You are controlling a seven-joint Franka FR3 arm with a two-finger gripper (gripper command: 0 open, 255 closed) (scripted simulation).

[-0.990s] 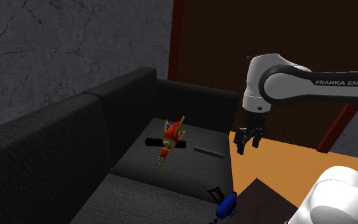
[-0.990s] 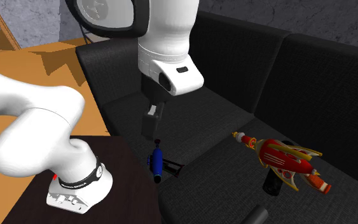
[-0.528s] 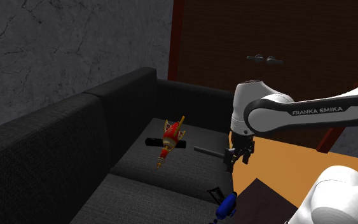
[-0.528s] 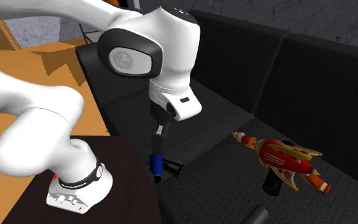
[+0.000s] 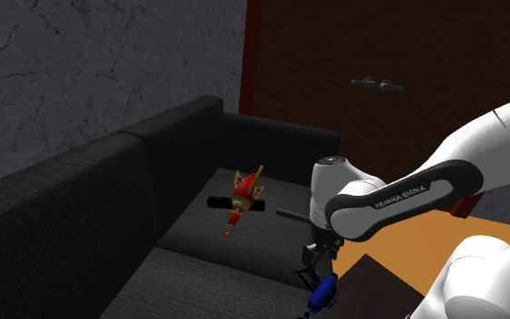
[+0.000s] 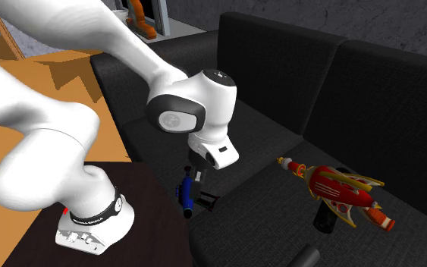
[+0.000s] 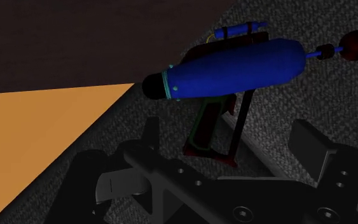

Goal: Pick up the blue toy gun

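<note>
In the last sec the gripper (image 5: pixel 319 261) has dropped from above the seat to just over the blue toy gun (image 7: pixel 234 67), which lies at the front edge of the sofa (image 5: pixel 198 272) beside the stand (image 5: pixel 375 285), so the approach looks nearly done. Fingers (image 7: pixel 314 143) stand apart, nothing clasped; the gun's grip prob. isn't touched yet. Gun body smooth and rounded, thin rod w/ red ball tip; sofa a coarse dark weave.
</note>
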